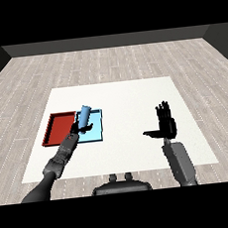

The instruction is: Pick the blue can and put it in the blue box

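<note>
The blue can (84, 114) is tilted, its top leaning to the right, over the left part of the light blue tray (98, 132). My left hand (82, 128) is curled round the can's lower end; I cannot tell whether the can touches the tray floor. The red tray (58, 128) lies directly left of the blue one, and my left forearm crosses its near right corner. My right hand (166, 123) stands upright over the table's right side, fingers straight up and thumb pointing left, holding nothing.
The white table (129, 97) stretches wide behind and between the trays and my right hand. Beyond the table's edges is a grey plank floor (110, 61).
</note>
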You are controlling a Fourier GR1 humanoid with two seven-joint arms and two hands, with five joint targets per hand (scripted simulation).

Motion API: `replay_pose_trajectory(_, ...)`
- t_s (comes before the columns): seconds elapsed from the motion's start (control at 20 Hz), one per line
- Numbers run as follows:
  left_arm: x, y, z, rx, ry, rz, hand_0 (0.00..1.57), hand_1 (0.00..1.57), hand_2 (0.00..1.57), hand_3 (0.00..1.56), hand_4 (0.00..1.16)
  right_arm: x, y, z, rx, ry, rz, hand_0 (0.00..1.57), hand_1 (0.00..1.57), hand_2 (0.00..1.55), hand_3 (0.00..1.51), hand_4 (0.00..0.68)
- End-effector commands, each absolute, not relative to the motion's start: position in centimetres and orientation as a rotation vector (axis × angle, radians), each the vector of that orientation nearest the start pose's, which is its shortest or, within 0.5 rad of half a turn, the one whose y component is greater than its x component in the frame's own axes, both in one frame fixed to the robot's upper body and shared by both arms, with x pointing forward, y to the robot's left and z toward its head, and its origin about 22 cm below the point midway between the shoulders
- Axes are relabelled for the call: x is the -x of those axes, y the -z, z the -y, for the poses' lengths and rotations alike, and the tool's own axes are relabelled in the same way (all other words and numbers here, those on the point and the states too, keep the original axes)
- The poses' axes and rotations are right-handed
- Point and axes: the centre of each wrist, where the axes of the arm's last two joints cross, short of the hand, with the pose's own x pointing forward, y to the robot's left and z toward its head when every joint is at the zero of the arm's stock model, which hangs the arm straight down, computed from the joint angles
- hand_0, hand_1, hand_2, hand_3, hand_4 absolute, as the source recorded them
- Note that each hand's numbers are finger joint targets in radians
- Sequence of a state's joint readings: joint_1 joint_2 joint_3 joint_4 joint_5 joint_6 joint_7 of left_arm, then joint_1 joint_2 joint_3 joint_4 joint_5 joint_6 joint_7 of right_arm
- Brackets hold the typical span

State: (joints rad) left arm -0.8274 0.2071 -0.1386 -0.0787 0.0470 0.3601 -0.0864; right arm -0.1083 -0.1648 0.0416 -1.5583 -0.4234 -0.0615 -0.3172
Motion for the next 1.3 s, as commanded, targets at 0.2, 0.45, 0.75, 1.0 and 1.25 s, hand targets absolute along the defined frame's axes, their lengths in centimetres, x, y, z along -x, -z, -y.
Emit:
replay_pose_trajectory(0.2, -35.4, 8.7, -24.7, -0.544, 0.292, 0.832, 0.00, 0.00, 0.00, 0.00, 0.00, -26.6, -2.9, 24.6, -0.249, 0.245, 1.950, 0.00, 0.00, 0.00, 0.00, 0.000)
replay_pose_trajectory(0.45, -34.7, 9.4, -25.0, -0.696, 0.189, 0.979, 0.00, 0.00, 0.00, 0.00, 0.00, -26.7, -5.4, 25.8, -0.263, 0.225, 1.951, 0.00, 0.00, 0.00, 0.00, 0.000)
replay_pose_trajectory(0.75, -37.2, 5.8, -25.1, -0.750, -0.049, 1.452, 0.00, 0.00, 0.00, 0.00, 0.00, -26.2, -4.0, 24.3, -0.268, 0.245, 1.959, 0.00, 0.00, 0.00, 0.00, 0.000)
replay_pose_trajectory(1.0, -37.4, 4.1, -22.7, -0.482, 0.005, 1.833, 0.00, 0.00, 0.00, 0.00, 0.00, -26.0, -4.0, 25.2, -0.283, 0.223, 1.932, 0.00, 0.00, 0.00, 0.00, 0.000)
replay_pose_trajectory(1.25, -33.5, 5.9, -22.6, -0.279, -0.009, 1.986, 0.00, 0.00, 0.00, 0.00, 0.00, -25.3, -3.3, 26.7, -0.217, 0.171, 1.903, 0.00, 0.00, 0.00, 0.00, 0.000)
